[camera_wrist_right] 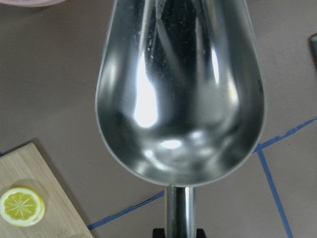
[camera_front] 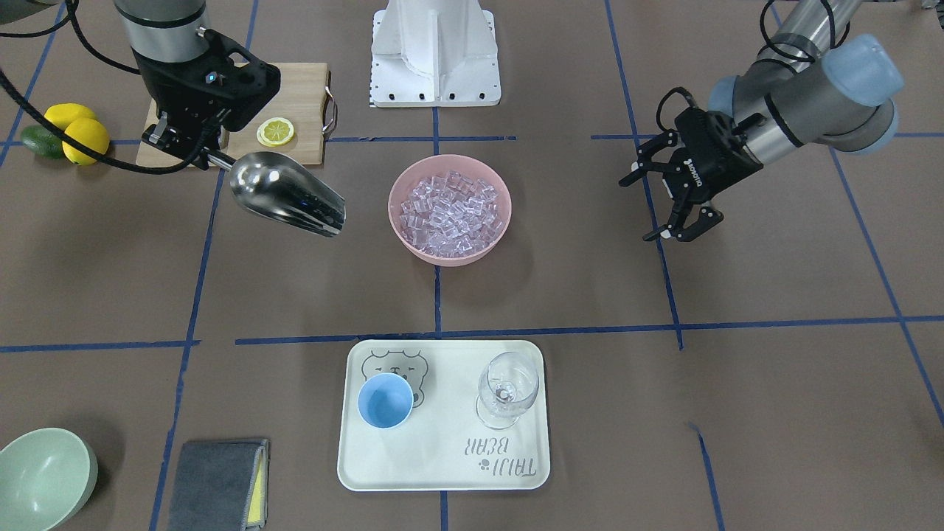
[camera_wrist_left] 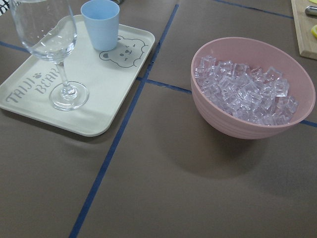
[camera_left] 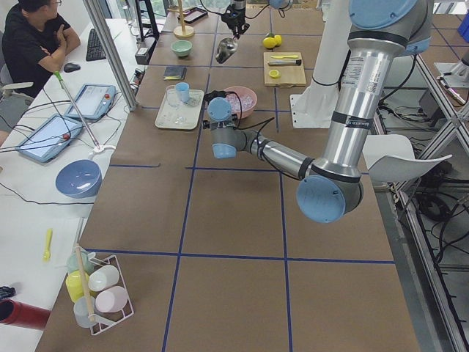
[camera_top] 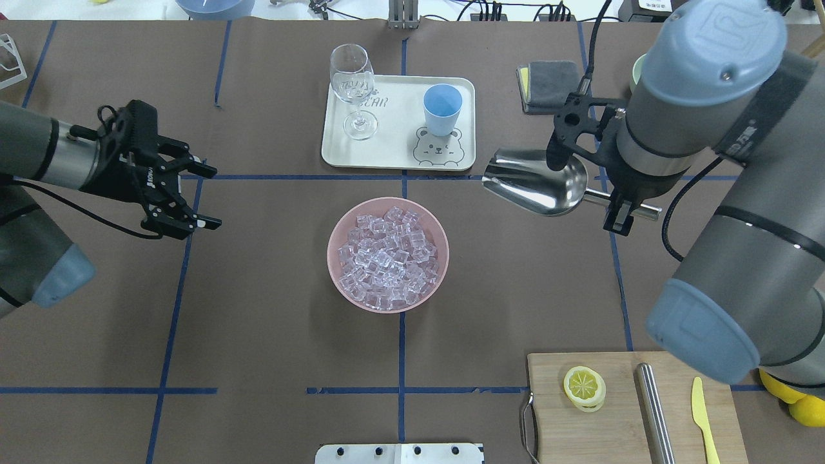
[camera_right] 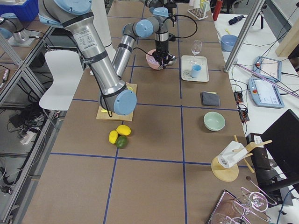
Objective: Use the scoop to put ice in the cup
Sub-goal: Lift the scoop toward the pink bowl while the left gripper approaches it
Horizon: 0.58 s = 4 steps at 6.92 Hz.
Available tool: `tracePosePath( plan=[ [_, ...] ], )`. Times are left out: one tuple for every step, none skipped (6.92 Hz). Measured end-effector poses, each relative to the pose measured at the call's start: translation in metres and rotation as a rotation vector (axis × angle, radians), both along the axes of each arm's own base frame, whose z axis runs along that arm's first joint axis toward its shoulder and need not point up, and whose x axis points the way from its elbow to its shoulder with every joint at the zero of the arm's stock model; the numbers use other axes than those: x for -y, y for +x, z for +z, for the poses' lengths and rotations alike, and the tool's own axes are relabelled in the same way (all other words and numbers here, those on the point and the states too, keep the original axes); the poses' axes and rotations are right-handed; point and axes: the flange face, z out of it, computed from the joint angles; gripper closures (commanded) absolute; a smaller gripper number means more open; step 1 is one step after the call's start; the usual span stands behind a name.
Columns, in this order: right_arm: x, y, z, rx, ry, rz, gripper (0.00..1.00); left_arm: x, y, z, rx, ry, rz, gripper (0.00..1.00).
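My right gripper is shut on the thin handle of the steel scoop, held above the table to the right of the pink bowl. The scoop is empty and level, with its mouth toward the bowl. The bowl holds a heap of clear ice cubes, also seen in the left wrist view. The light-blue cup stands upright and empty on the white tray. My left gripper is open and empty, hovering left of the bowl.
A clear wine glass stands on the tray beside the cup. A cutting board at the near right carries a lemon slice, a steel cylinder and a yellow knife. A green bowl and grey cloth lie to the right of the tray.
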Motion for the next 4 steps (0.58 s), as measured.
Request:
tracePosePath(
  plan=[
    [-0.008,-0.013,0.003,-0.041,0.020,-0.032,1.00,-0.014,0.033,-0.013,-0.009,0.019,0.025,0.01],
    [-0.013,-0.020,0.003,-0.083,0.044,-0.058,1.00,-0.031,0.064,-0.021,-0.013,0.033,0.038,0.01],
    [-0.015,-0.023,-0.001,-0.116,0.056,-0.095,1.00,-0.044,0.084,-0.025,-0.013,0.041,0.045,0.01],
    [-0.015,-0.025,-0.008,-0.135,0.068,-0.130,1.00,-0.054,0.099,-0.023,-0.008,0.040,0.059,0.01]
  ],
)
